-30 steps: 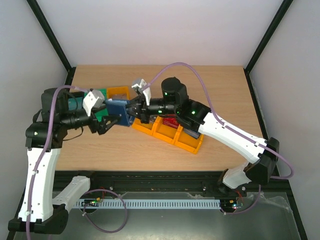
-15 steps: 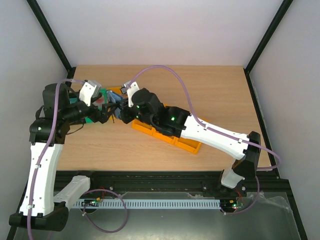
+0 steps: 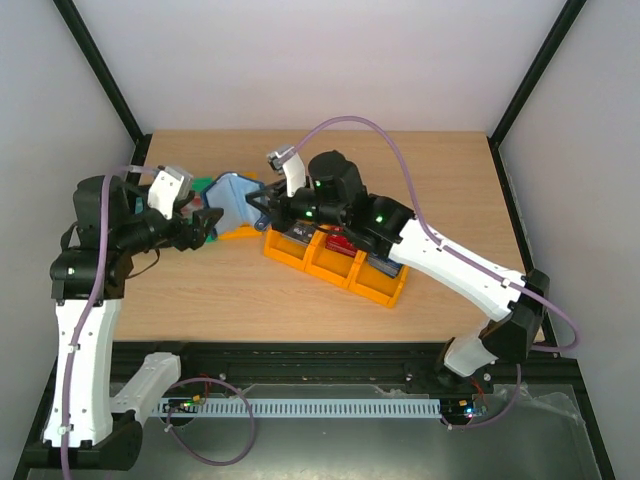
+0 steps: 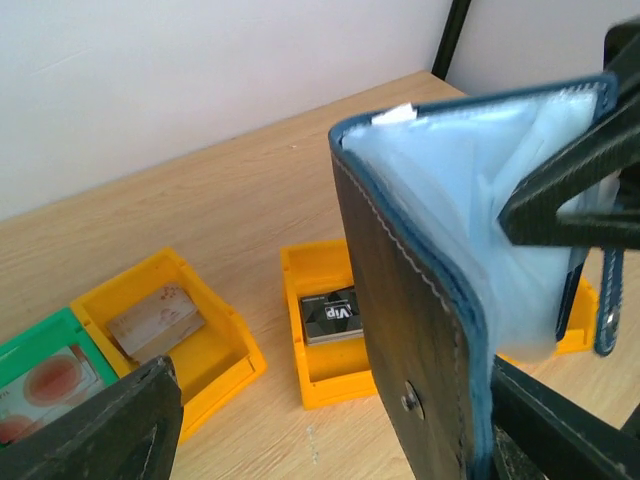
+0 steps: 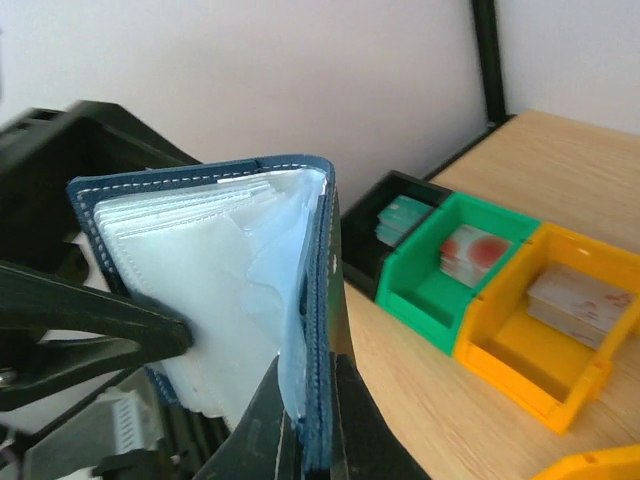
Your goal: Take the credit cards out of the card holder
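Observation:
The card holder [image 3: 232, 198], dark navy with pale blue-grey pockets, is held open in the air between both grippers. My right gripper [image 5: 312, 430] is shut on the edge of one cover [image 5: 322, 300]; in the top view it [image 3: 258, 205] is right of the holder. My left gripper [image 4: 335, 405] is open, and the other cover [image 4: 415, 330] stands between its jaws against the right finger [image 4: 560, 440]. No card shows plainly in the pockets. Credit cards lie in containers: a dark card [image 4: 330, 315], white-red cards [image 5: 470, 255], teal cards [image 5: 405, 215].
An orange three-compartment tray [image 3: 300, 262] sits mid-table under my right arm, with red and dark cards in it. Small black [image 5: 385, 195], green [image 5: 430, 295] and orange [image 5: 520, 375] bins stand in a row at the back left, below the holder.
My right arm has pulled back to the right and the holder has spread open, pale pockets showing. Both grippers had first carried it left and back over the bins.

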You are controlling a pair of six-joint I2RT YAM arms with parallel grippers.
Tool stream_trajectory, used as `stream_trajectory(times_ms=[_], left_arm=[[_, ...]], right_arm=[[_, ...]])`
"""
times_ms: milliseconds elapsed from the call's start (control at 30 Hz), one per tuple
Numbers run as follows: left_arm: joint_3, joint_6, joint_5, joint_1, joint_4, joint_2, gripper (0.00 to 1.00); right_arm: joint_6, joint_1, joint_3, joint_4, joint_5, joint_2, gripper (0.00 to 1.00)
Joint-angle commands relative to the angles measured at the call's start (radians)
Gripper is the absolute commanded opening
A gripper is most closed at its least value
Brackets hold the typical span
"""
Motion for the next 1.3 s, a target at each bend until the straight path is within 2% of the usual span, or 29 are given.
stream_trajectory(times_ms=[0, 200, 433, 567, 800, 867, 933, 1033, 1100, 1167, 1233, 1267], left_arm=[[0.019, 0.052, 0.046, 0.013, -0.057, -0.015, 0.77], [0.075, 0.159, 0.151, 0.021, -0.160, -0.020, 0.84], [0.172, 0.350, 0.247, 0.022, -0.321, -0.038, 0.92], [0.188, 0.322, 0.240, 0.022, -0.300, -0.038, 0.90], [0.127, 0.221, 0.172, 0.024, -0.199, -0.052, 0.69], [0.113, 0.193, 0.158, 0.024, -0.170, -0.056, 0.69], [0.098, 0.197, 0.177, 0.024, -0.163, -0.059, 0.77], [0.064, 0.183, 0.219, 0.024, -0.136, -0.062, 0.80], [0.042, 0.152, 0.225, 0.024, -0.098, -0.062, 0.82], [0.034, 0.123, 0.207, 0.025, -0.065, -0.058, 0.88], [0.034, 0.096, 0.187, 0.024, -0.041, -0.055, 0.98], [0.037, 0.089, 0.184, 0.024, -0.034, -0.054, 0.99]], right_arm=[[-0.013, -0.030, -0.011, 0.108, -0.293, -0.052, 0.02], [0.012, -0.098, -0.049, 0.176, -0.501, -0.082, 0.02], [-0.035, -0.139, -0.044, 0.126, -0.536, -0.110, 0.02], [-0.053, -0.139, -0.042, 0.112, -0.555, -0.118, 0.02], [-0.049, -0.139, -0.044, 0.121, -0.572, -0.125, 0.02], [-0.034, -0.139, -0.049, 0.139, -0.586, -0.124, 0.02], [-0.008, -0.139, -0.058, 0.168, -0.589, -0.120, 0.02], [0.066, -0.135, -0.071, 0.233, -0.548, -0.108, 0.01], [0.117, -0.115, -0.063, 0.232, -0.426, -0.093, 0.02], [0.104, -0.082, -0.029, 0.173, -0.281, -0.066, 0.02], [0.080, -0.050, -0.013, 0.151, -0.216, -0.054, 0.02], [0.070, -0.034, -0.010, 0.150, -0.204, -0.050, 0.01]])
